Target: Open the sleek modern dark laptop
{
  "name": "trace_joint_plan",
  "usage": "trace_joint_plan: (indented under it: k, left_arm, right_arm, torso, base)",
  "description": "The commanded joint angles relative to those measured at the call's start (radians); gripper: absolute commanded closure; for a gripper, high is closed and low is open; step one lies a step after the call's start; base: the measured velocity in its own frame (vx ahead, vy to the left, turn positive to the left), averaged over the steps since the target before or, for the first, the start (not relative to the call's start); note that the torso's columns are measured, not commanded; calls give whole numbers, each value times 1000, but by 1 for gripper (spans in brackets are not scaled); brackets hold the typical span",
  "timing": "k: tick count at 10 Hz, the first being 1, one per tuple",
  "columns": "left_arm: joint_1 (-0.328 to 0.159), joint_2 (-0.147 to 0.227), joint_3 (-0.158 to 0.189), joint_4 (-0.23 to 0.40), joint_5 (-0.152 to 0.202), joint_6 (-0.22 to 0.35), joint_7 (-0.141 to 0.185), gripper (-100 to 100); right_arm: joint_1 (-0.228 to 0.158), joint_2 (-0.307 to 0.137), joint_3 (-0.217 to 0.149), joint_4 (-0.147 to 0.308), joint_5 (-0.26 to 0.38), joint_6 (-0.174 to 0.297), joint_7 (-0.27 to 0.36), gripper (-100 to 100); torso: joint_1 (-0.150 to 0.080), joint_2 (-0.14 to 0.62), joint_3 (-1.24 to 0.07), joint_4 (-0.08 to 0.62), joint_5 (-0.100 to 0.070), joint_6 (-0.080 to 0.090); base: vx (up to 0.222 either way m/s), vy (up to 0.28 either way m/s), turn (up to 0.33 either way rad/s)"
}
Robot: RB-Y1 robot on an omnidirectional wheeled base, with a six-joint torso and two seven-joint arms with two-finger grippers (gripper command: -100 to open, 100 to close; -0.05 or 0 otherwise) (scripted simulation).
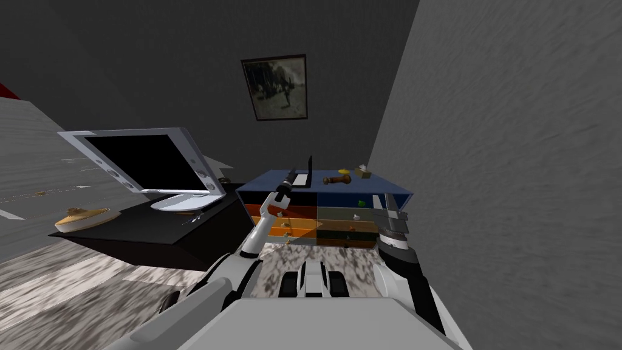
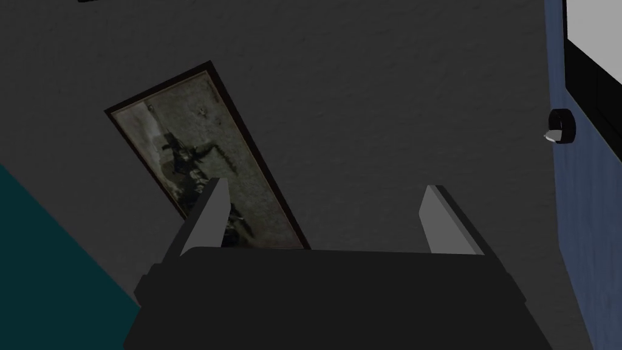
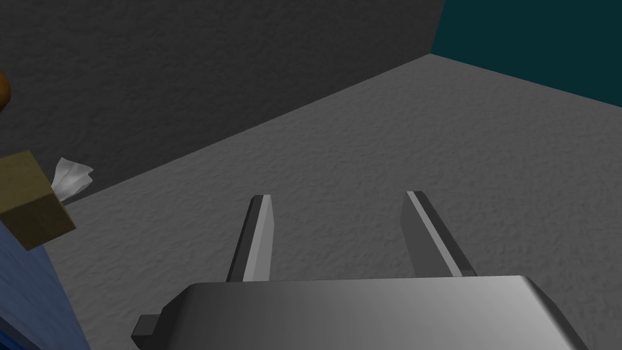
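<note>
The dark laptop (image 1: 307,172) sits on the blue top of a dresser (image 1: 340,188). Its thin black lid stands about upright over a light base. My left gripper (image 1: 292,174) is raised just left of the laptop's base, and its fingers (image 2: 211,209) are open with nothing between them. In the left wrist view the gripper (image 2: 322,203) points past the dresser's blue top (image 2: 583,200), and a black and white edge of the laptop (image 2: 592,67) shows beside it. My right gripper (image 1: 389,205) hangs open at the dresser's right front corner; its wrist view (image 3: 340,203) faces the grey wall.
A wooden piece (image 1: 337,179), a yellow item (image 1: 344,171) and a tissue box (image 1: 363,172) lie on the dresser right of the laptop. To the left, a low dark table (image 1: 152,240) carries a flat monitor (image 1: 152,164) and a model boat (image 1: 82,219). A grey wall (image 1: 516,182) is close on the right.
</note>
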Motion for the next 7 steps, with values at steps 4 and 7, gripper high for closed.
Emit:
trace_joint_plan:
  k: [4,7]
  left_arm:
    - [-156,-22,1,150,-37,101,21,-100]
    - [-215,-28,1,203,-47,132,27,-100]
  right_arm:
    - [0,0,0,0,0,0,0,0]
    - [0,0,0,0,0,0,0,0]
  torso:
    - [0,0,0,0,0,0]
    - [-1,0,0,0,0,0]
  base:
    - [-44,-23,5]
    - [-42,-28,5]
